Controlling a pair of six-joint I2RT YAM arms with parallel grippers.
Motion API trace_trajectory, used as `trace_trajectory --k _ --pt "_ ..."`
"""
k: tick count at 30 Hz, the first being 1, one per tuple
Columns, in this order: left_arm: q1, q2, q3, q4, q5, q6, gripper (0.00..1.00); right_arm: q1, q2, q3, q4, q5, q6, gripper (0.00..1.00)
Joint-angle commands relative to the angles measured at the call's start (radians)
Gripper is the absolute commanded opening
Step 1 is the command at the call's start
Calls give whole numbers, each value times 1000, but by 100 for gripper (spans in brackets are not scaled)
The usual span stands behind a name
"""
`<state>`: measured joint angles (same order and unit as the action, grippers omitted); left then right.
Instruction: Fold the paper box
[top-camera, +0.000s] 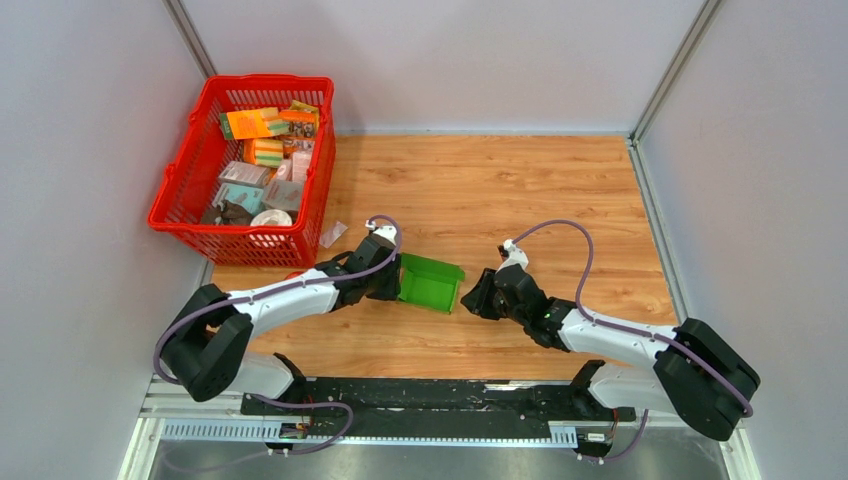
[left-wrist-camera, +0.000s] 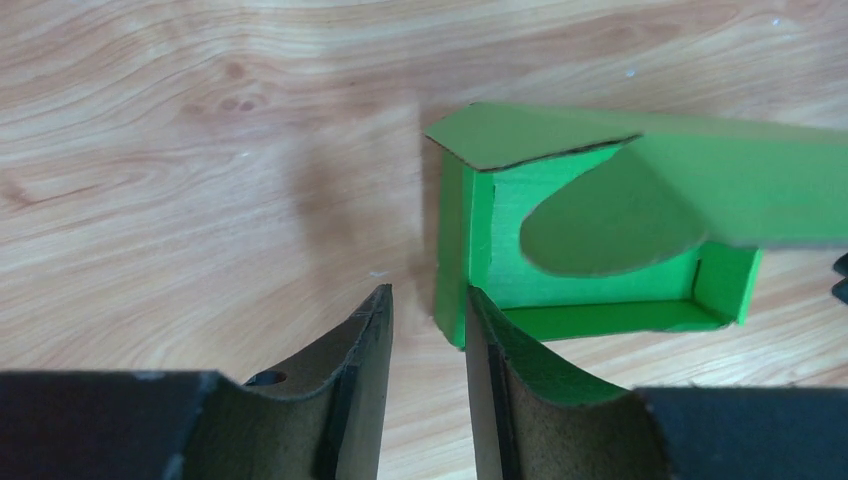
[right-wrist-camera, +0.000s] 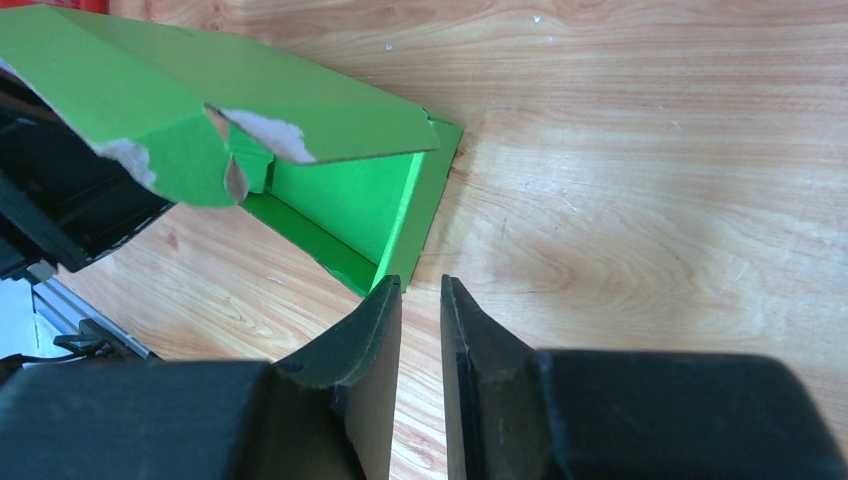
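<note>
While your left fingers (left-wrist-camera: 362, 355) stand slightly apart and empty beside its left wall, the box (top-camera: 432, 282) sits half-folded on the wood-grain table (top-camera: 560, 190), lid (left-wrist-camera: 740, 190) raised. It's thin matte green card with torn edges, so the next move is probably to tuck that lid down gently. Your right fingers (right-wrist-camera: 375, 340), narrowly apart, hold nothing.

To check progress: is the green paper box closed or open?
Open. The paper box has raised walls, but its lid is lifted and the inside shows.
</note>
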<state>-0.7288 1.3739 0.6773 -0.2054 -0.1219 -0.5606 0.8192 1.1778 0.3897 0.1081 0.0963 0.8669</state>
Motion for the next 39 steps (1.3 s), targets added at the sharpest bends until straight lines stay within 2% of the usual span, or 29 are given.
trace_trajectory --k 1,8,12,15,20,28,39 --pt "25 46 -4 126 88 -21 40 -2 -30 -5 18 23 -12 23" --pt "26 76 -12 193 113 -39 38 0 -37 -6 16 25 -11 23" --pt "29 88 -2 185 93 -30 28 -2 -32 -6 22 23 -9 23" --pt "28 90 -4 193 97 -33 27 -2 -26 -5 27 20 -8 23" --pt "37 22 -59 290 102 -74 35 0 -26 -8 28 23 -6 23" --pt "95 -10 -119 426 203 -140 37 -2 -15 -2 28 28 -15 23" --pt "129 66 -81 459 274 -150 37 -63 51 66 -1 3 -71 29"
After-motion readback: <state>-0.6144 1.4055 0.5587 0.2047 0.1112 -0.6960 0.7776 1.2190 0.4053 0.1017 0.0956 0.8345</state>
